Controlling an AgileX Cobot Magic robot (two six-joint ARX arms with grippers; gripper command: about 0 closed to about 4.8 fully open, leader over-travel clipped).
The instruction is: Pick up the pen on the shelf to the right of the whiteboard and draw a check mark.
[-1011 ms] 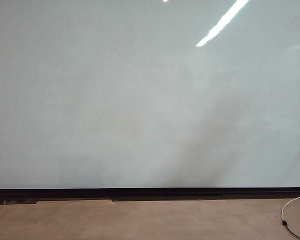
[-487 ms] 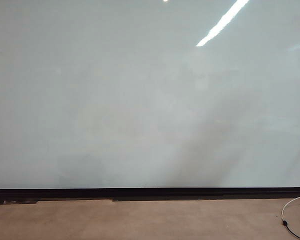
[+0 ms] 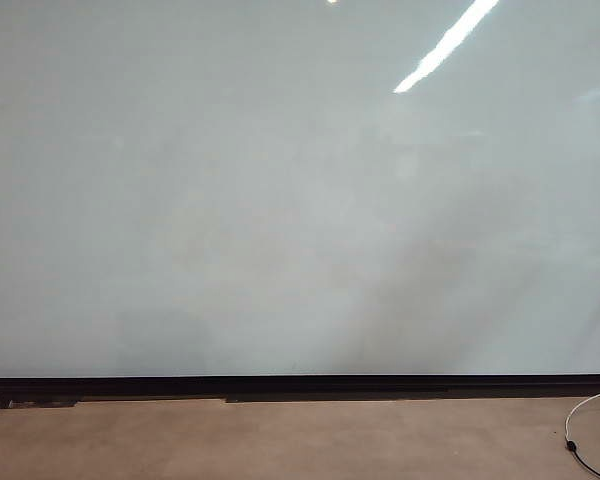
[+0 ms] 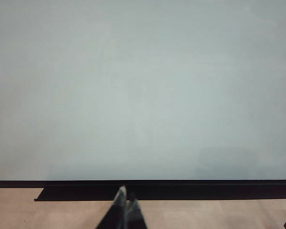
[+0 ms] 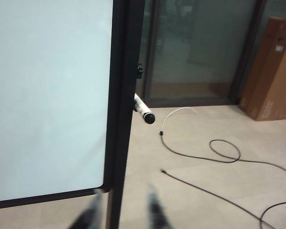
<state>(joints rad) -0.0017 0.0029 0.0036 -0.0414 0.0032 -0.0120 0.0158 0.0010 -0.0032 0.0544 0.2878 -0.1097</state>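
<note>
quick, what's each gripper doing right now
Left gripper: shut, holding nothing, low in front of the whiteboard.
Right gripper: open, empty, at the whiteboard's right edge, short of the pen.

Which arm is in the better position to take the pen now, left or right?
Right. The right gripper, jaws apart, faces the pen sticking out beside the whiteboard frame. The left gripper, jaws together, faces only the board.
</note>
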